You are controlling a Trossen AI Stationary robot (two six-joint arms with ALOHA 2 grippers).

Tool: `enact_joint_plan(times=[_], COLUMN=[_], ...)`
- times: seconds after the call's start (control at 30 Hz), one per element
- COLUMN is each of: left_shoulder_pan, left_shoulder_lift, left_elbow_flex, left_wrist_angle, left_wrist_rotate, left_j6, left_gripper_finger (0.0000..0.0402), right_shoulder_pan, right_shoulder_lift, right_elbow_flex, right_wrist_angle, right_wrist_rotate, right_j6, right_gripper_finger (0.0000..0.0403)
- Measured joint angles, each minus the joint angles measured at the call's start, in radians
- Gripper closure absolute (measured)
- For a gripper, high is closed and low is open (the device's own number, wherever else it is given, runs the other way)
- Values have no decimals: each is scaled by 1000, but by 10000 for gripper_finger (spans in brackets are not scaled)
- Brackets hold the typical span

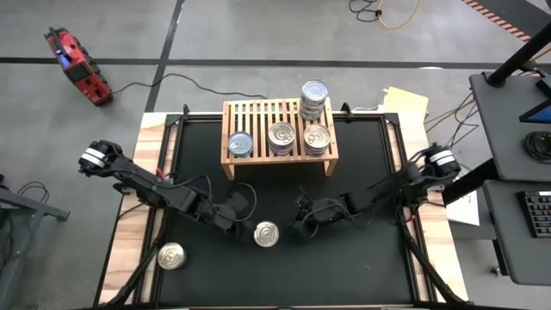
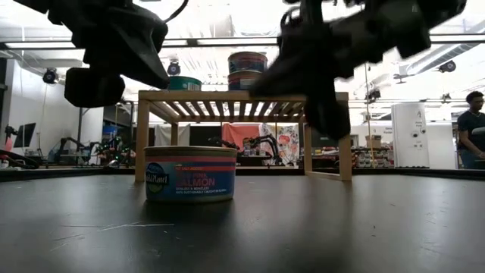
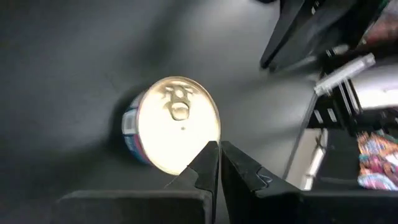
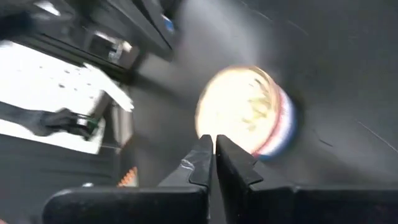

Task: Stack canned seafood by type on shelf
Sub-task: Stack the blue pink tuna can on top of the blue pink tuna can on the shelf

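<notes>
A salmon can (image 1: 266, 233) with a pale pull-tab lid stands upright on the black mat, and the low view shows its label (image 2: 190, 174). My left gripper (image 1: 239, 217) is shut just to the can's left, its tips (image 3: 219, 144) over the edge of the lid (image 3: 177, 121). My right gripper (image 1: 295, 228) is shut just to the can's right (image 4: 214, 138). The wooden shelf (image 1: 258, 112) stands at the far middle. On it are a blue-lidded can (image 1: 239, 144), two silver cans (image 1: 281, 136) (image 1: 317, 138) and a stack of cans (image 1: 314, 96).
Another can (image 1: 171, 256) stands on the mat near the left front corner. Bare wooden table strips (image 1: 138, 207) flank the mat. A red tool (image 1: 77, 65) lies on the floor beyond the table. A person (image 2: 474, 129) stands in the room at the right.
</notes>
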Motion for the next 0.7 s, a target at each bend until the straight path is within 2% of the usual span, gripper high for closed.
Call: enact_joint_plan(times=[0.23, 0.5, 0.7], left_shoulder_pan=[8, 8, 7], left_shoulder_lift=[0, 0, 1], left_elbow_flex=[0, -1, -1], left_wrist_angle=[-49, -58, -69], left_wrist_rotate=[-21, -47, -49], left_j6=[-87, -93, -115], left_gripper_finger=[402, 386, 355], right_shoulder_pan=[6, 6, 6], right_shoulder_lift=[103, 129, 187], right_elbow_flex=[0, 66, 197], right_wrist_angle=[19, 26, -150], right_wrist_rotate=[1, 0, -1], right_j6=[-20, -82, -153], right_gripper_finger=[393, 393, 393])
